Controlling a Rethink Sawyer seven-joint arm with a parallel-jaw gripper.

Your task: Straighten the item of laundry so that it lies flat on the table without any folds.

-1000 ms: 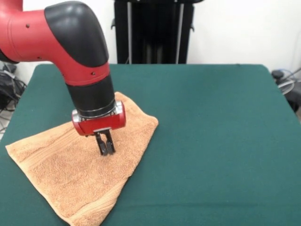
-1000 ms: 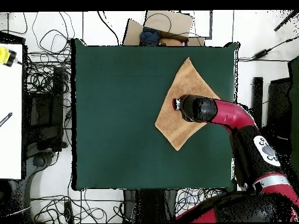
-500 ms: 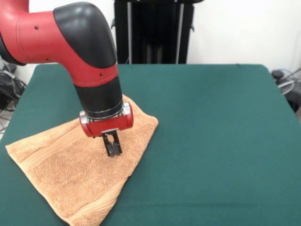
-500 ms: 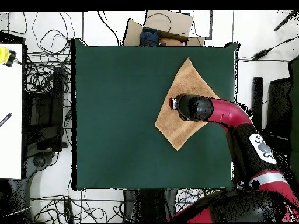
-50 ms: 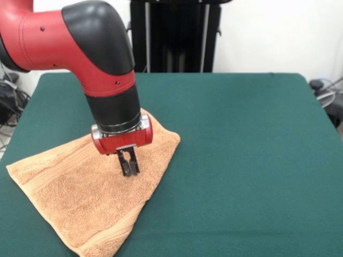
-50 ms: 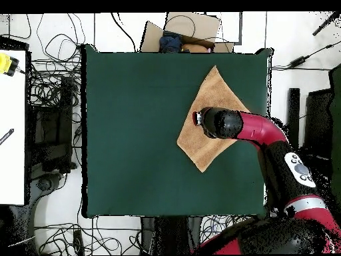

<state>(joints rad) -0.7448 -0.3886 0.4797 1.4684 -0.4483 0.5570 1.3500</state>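
Towel (image 5: pixel 91 198) spread on green table (image 5: pixel 246 160), hand (image 5: pixel 128 170) closed, empty, poised above its middle

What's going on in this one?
A red and black robot arm holds its gripper low over an orange-tan towel on the green table, fingers close together and pointing down at the cloth. The towel lies spread as a diamond near one table edge, looking mostly flat. Whether the fingertips touch it is unclear.
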